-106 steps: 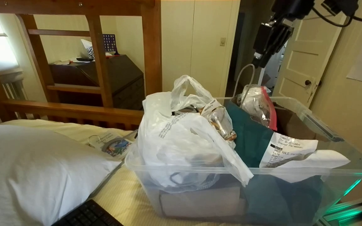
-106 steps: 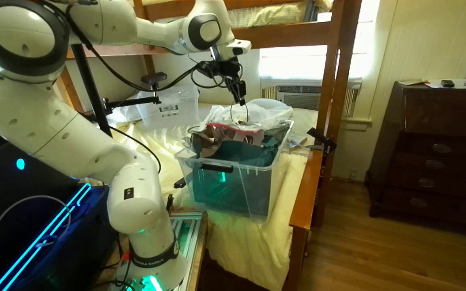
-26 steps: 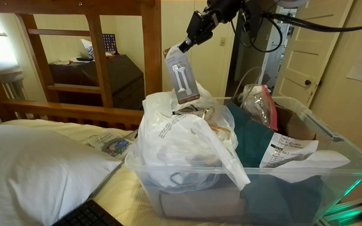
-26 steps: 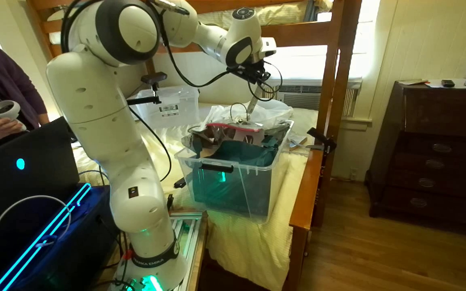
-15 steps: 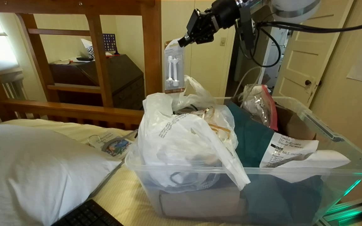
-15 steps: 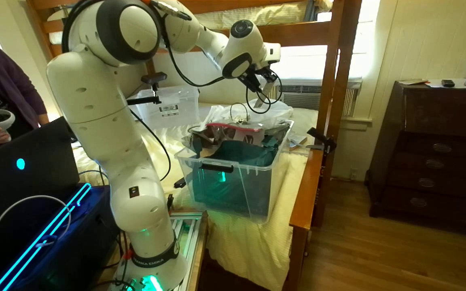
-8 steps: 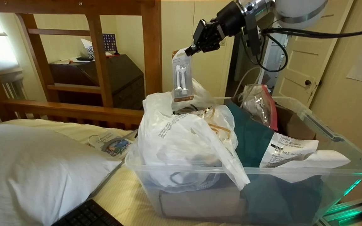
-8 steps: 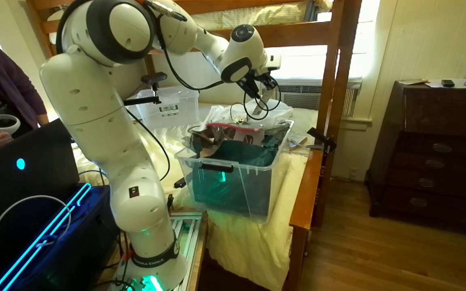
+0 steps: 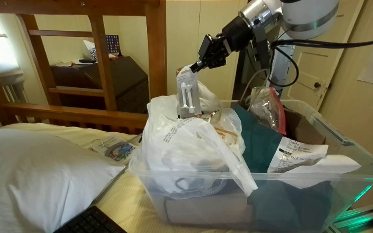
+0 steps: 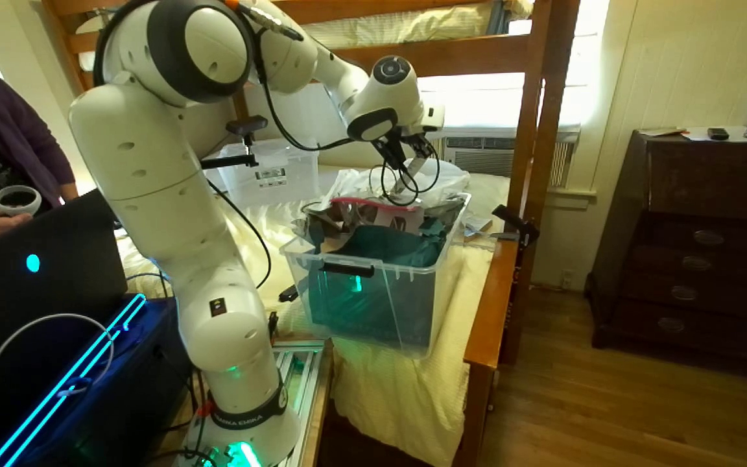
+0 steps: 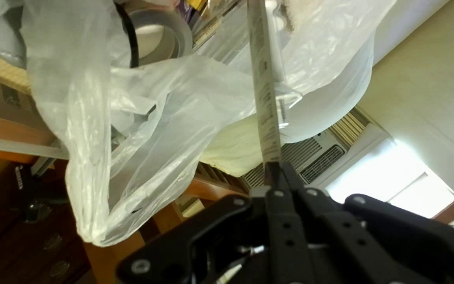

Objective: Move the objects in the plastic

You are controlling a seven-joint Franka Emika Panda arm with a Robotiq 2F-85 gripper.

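The plastic, a crinkled white translucent bag [image 9: 186,145], sits with its mouth open at one end of the clear storage tub [image 9: 306,177]. It also shows in an exterior view [image 10: 441,183] and the wrist view [image 11: 93,165]. My gripper [image 9: 195,66] is above the bag's mouth, shut on the top edge of a carded blister pack [image 9: 189,95] with two white pieces. The pack hangs nearly upright, its lower end at the bag's opening. In the wrist view the gripper [image 11: 280,169] holds the pack [image 11: 264,86] edge-on. A grey tape roll [image 11: 183,33] lies in the bag; the bag's depth is hidden.
In the tub beside the bag are a teal cloth bag [image 9: 257,142], a red-edged zip bag [image 9: 267,108] and a receipt [image 9: 295,153]. A pillow [image 9: 40,174] and keyboard [image 9: 89,223] lie on the bed. A bed post [image 9: 155,48] and another clear tub [image 10: 273,170] stand nearby.
Seven seconds ago the gripper was over the tub's other part; the pack appears to have been lifted from the bag since. In the last second the gripper lowered the pack toward the bag's mouth.
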